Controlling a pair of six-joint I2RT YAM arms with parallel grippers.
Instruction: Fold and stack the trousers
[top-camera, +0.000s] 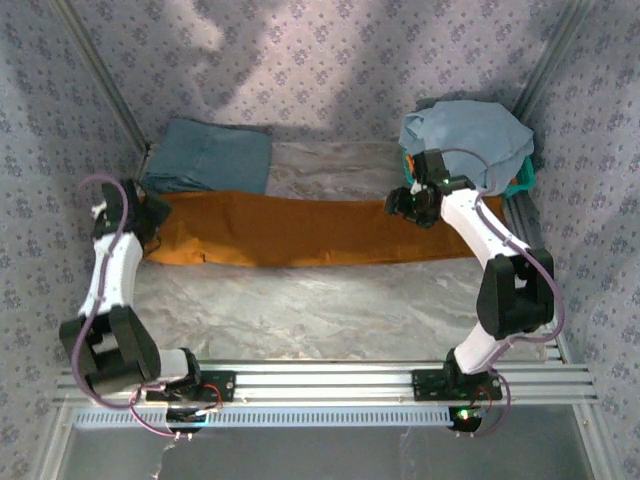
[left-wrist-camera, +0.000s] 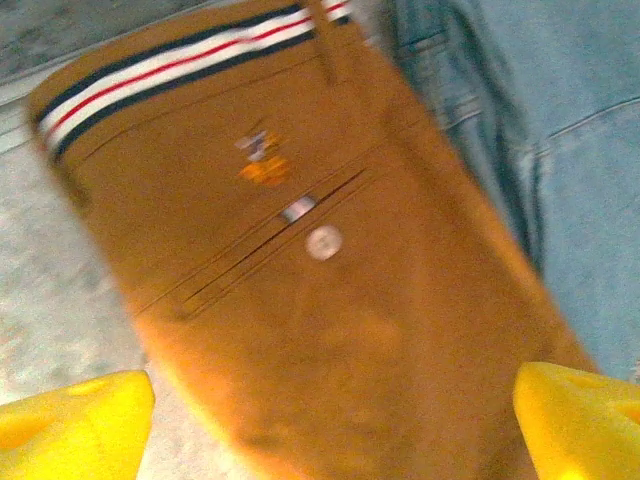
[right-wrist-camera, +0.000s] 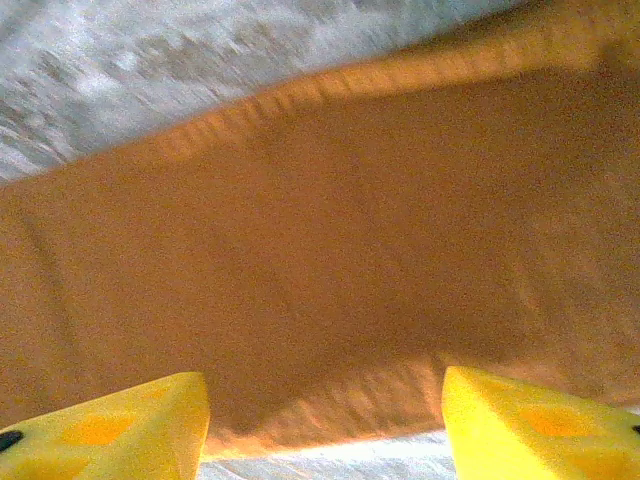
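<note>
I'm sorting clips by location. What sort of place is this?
Probably a robot test cell, not a home: patterned cloth walls close in a marble-look table, and the left arm and right arm are bolted to an aluminium rail at its near edge. The spread trousers suggest folding practice.

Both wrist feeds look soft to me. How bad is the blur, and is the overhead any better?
Left wrist: mild motion blur, yet the striped waistband and pocket button on the trousers are readable. Right wrist: heavy smear, cloth weave lost, dark shadow along the near fold. Top external: steady, slightly soft, large shadows across the back wall.
</note>
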